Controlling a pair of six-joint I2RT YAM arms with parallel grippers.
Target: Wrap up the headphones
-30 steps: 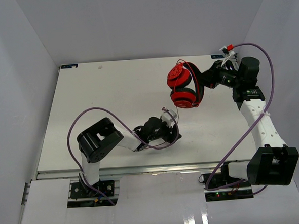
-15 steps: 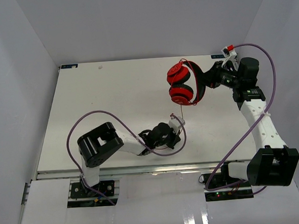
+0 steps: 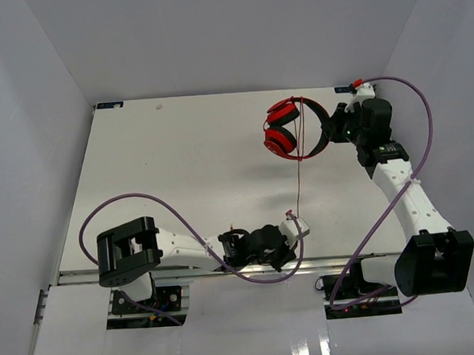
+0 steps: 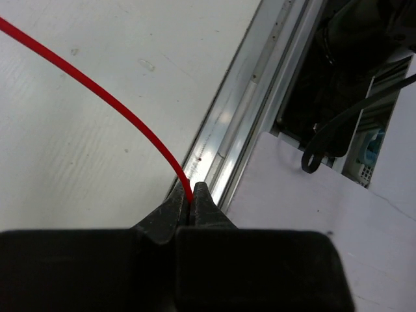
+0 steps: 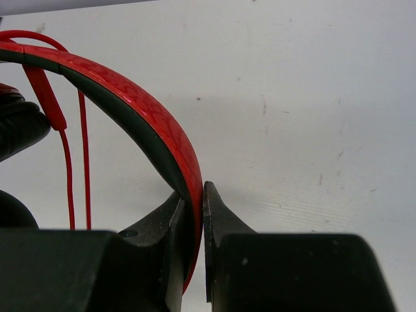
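The red headphones [image 3: 285, 133] hang above the table's far right. My right gripper [image 3: 332, 131] is shut on their red-and-black headband [image 5: 146, 107], which sits pinched between the fingertips in the right wrist view [image 5: 194, 195]. The thin red cable [image 3: 298, 170] runs straight from the headphones toward the near edge. There my left gripper [image 3: 296, 222] is shut on it. The left wrist view shows the cable [image 4: 104, 97] entering the closed fingertips of that gripper [image 4: 191, 194]. Two strands of cable [image 5: 77, 162] hang beside the headband.
The table's metal front rail [image 4: 244, 123] lies right under my left gripper. Beyond it is a gap with black wires [image 4: 328, 136]. Thick purple robot cables [image 3: 166, 210] loop over both arms. White walls [image 3: 32, 117] enclose the table [image 3: 179, 157] on three sides.
My left gripper closed on the red cable and moved to the near edge, drawing the cable straight. The right gripper turned the headphones a little and kept hold.
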